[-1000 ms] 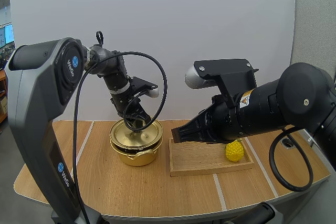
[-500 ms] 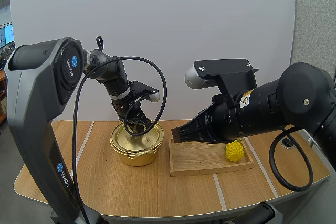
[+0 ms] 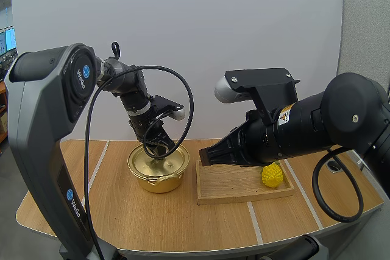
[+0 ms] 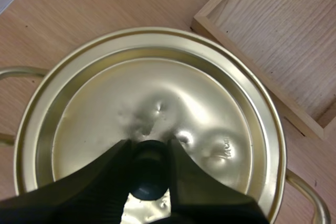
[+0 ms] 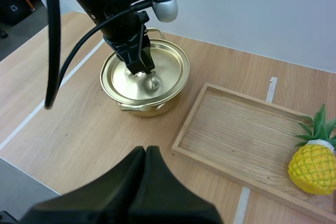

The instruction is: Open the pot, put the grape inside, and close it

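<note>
A gold pot (image 3: pixel 157 178) stands on the table left of the wooden tray (image 3: pixel 231 192), with its gold lid (image 4: pixel 210 108) lying flat on the rim. My left gripper (image 4: pixel 149 149) is shut on the lid's black knob (image 4: pixel 148 177); the right wrist view shows it over the pot (image 5: pixel 143 66). A yellow toy pineapple (image 3: pixel 272 175) lies at the right end of the tray (image 5: pixel 241 135); I see no grapes. My right gripper (image 3: pixel 204 158) hangs shut on nothing above the tray's left end, its fingers one dark wedge (image 5: pixel 146 153).
White tape lines (image 3: pixel 256 223) cross the wooden table. The bulky right arm (image 3: pixel 304 129) hangs over the tray. Bare table lies in front of the pot and tray.
My left gripper has come down with the lid, which hung raised and tilted above the pot and now rests on its rim. The right arm has not moved.
</note>
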`<action>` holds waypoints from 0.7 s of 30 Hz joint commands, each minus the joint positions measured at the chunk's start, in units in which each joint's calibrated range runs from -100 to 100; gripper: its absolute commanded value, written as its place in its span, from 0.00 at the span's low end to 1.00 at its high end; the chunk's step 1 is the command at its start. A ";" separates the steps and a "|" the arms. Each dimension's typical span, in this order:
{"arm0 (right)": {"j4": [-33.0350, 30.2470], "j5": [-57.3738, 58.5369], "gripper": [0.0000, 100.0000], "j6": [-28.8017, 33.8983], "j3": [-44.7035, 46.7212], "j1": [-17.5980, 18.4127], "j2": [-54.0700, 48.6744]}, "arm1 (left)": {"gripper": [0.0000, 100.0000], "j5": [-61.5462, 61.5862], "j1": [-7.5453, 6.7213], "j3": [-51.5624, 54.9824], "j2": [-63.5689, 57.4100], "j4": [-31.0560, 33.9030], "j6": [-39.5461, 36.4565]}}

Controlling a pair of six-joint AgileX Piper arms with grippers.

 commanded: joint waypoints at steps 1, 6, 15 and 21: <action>-0.39 -0.72 0.00 -0.64 0.18 -0.25 -0.48 | 0.00 5.74 -0.13 0.89 -0.25 0.94 0.15; -0.39 -0.72 0.00 -0.64 0.18 -0.25 -0.48 | 0.00 5.73 -0.13 0.89 -0.25 0.94 0.15; -0.39 -0.88 0.00 -0.64 0.18 -0.25 -0.48 | 0.69 7.12 -0.13 0.89 -0.51 0.94 0.15; -0.39 -0.88 0.00 -0.64 0.18 -0.25 -0.48 | 1.00 8.87 -0.13 0.30 -2.81 0.94 0.15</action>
